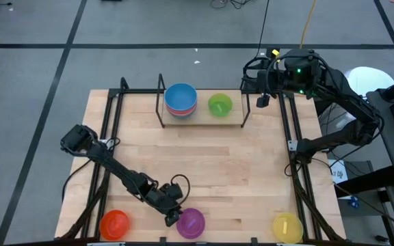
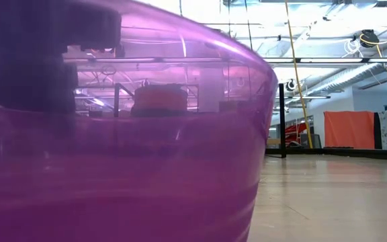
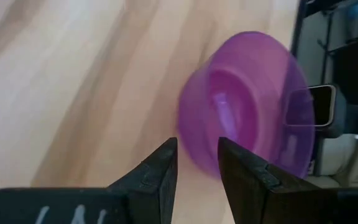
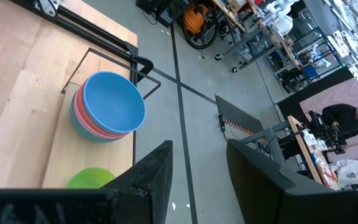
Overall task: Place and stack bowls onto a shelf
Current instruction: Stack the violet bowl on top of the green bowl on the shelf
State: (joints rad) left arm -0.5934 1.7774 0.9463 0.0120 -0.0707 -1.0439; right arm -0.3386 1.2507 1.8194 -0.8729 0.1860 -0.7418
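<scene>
The left pincer [image 1: 172, 217], fingers apart and holding nothing, is just beside the purple bowl [image 1: 191, 222] at the front edge of the surface [image 1: 217, 157]. It should straddle the rim squarely, because a thin wall may slip; the shelf [image 1: 204, 117] is at the far edge

Grey floor [image 1: 183, 27] w/ black tape lines [image 1: 74, 31] round the wooden tabletop [image 1: 204, 157]. Yellow cable [image 1: 306, 24] at far side. Bright ceiling lights [image 2: 328, 27], orange panel [image 2: 349, 129] in bkgd. Workbenches [image 4: 260, 31], seated person [image 4: 347, 118] beyond.
</scene>
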